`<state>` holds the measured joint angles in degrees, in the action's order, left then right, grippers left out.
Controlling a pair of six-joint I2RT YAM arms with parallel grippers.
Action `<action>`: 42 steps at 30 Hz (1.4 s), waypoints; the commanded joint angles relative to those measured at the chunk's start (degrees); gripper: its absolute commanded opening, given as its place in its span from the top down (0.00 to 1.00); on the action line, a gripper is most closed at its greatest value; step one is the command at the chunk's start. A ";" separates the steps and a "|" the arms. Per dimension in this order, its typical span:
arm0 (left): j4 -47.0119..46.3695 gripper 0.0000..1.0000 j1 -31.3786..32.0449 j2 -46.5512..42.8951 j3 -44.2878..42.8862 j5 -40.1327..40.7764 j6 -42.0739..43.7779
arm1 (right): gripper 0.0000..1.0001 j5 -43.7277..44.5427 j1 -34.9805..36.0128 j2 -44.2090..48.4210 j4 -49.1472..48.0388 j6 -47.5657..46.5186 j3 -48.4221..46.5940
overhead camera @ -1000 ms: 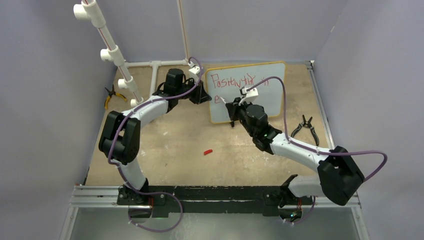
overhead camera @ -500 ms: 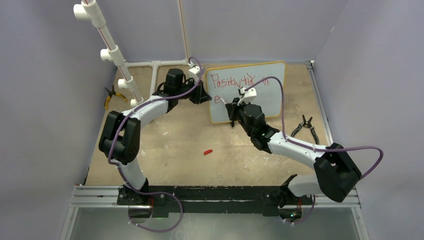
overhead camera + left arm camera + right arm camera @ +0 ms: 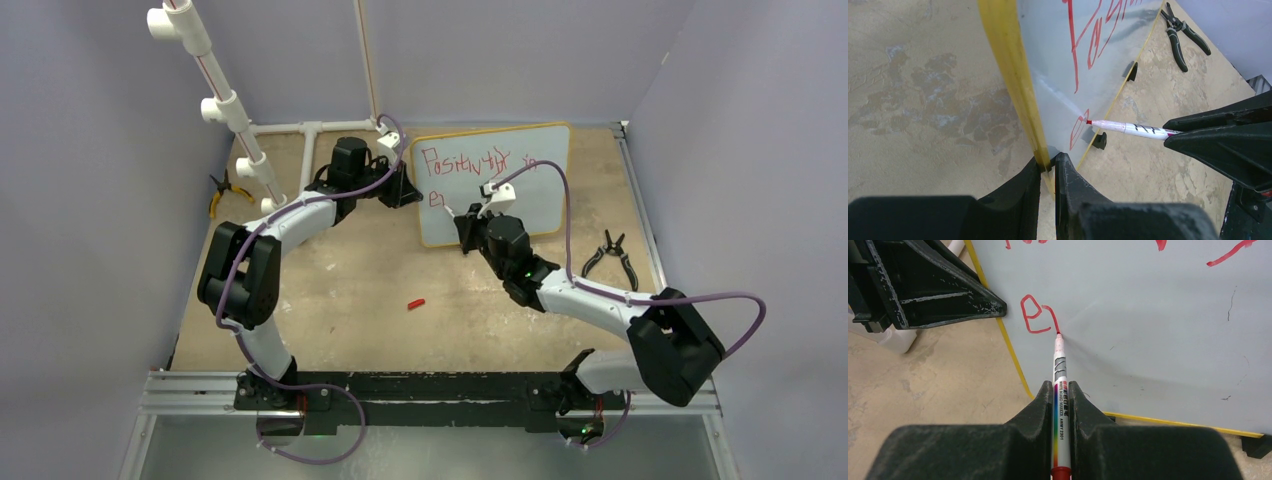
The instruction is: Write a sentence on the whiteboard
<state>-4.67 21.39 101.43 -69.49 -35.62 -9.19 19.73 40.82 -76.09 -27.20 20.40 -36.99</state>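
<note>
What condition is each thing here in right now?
whiteboard, clamped at its edge.
sentence, unfinished, second line barely begun.
marker, uncapped, tip touching the whiteboard.
left gripper, shut on whiteboard.
right gripper, shut on marker.
red cap, off, lying on the table.
black pliers, handles spread.

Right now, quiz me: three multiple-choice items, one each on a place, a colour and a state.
1. Where does the marker tip rest?
A. On the table
B. On the whiteboard, just right of the red "e"
C. In the top line
2. What colour is the sentence?
A. Blue
B. Black
C. Red
3. How is the left gripper?
A. Shut on the whiteboard's yellow edge
B. Open over the table
C. Holding the marker
1 B: the right wrist view shows it beside the "e".
2 C: every stroke is red.
3 A: it pinches the frame.
</note>
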 commanded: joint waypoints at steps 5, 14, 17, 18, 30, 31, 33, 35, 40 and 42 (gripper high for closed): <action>-1.13 1.00 -0.38 -2.66 -0.38 0.64 1.98 | 1.00 1.63 -0.35 1.39 -0.16 0.49 -0.01; -1.11 1.00 -0.38 -2.55 -0.38 0.72 2.07 | 1.00 3.63 -0.31 1.08 -3.74 0.43 -2.94; -1.06 1.00 -0.38 -2.55 -0.43 0.72 2.07 | 1.00 3.83 -0.34 0.83 -4.16 0.27 -3.83; -1.10 1.00 -0.38 -2.55 -0.43 0.72 2.06 | 1.00 3.83 -0.31 0.66 -4.11 0.19 -3.99; -1.06 1.00 -0.38 -2.64 -0.38 0.64 2.05 | 1.00 6.81 -0.30 2.11 -2.34 0.86 -3.13; -1.12 1.00 -0.38 -2.68 -0.38 0.64 2.00 | 1.00 6.84 -0.30 2.31 -2.20 1.05 -2.95; -1.08 1.00 -0.38 -2.79 -0.38 0.64 2.05 | 1.00 6.78 -0.30 2.52 -1.90 1.45 -2.52; -1.07 1.00 -0.38 -2.88 -0.38 0.65 1.95 | 1.00 6.86 -0.30 2.86 -2.34 1.38 -1.82; -1.13 1.00 -0.38 -3.08 -0.30 0.64 1.96 | 1.00 3.40 -0.30 5.63 -5.42 -0.55 0.74; -1.09 1.00 -0.38 -3.08 -0.29 0.64 1.98 | 1.00 2.82 -0.30 5.80 -5.14 -0.64 0.97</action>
<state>-4.51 21.41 101.23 -69.49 -35.79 -9.17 23.92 40.75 -72.36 -29.02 20.75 -36.77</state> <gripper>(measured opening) 0.122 0.115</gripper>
